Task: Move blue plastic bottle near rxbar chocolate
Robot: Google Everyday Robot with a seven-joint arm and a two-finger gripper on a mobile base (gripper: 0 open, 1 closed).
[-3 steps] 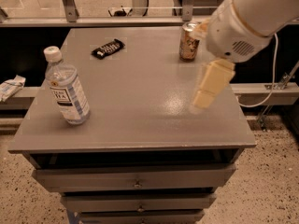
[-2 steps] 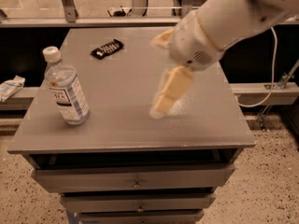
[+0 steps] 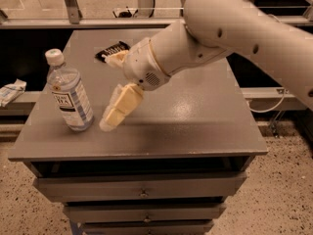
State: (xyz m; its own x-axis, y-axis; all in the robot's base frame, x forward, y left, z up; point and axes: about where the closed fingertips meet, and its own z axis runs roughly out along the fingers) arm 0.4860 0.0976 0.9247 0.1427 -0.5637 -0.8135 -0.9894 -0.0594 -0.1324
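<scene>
Grey bench [image 3: 195, 126] w/ drawers [image 3: 142, 187] below, speckled floor [image 3: 288, 190] around. Claw [image 3: 108, 92] hangs low over front-left of bench, fingers spread wide, empty, gripping nothing. Lower finger [image 3: 120, 107] is just beside the blue plastic bottle [image 3: 71, 94], which stands upright nr left edge. The rxbar chocolate [image 3: 110, 49] lies at back, partly behind arm. Open bench surface to the right

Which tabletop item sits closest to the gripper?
The blue plastic bottle, standing upright right beside the gripper; the rxbar chocolate lies flat farther back on the table.
</scene>
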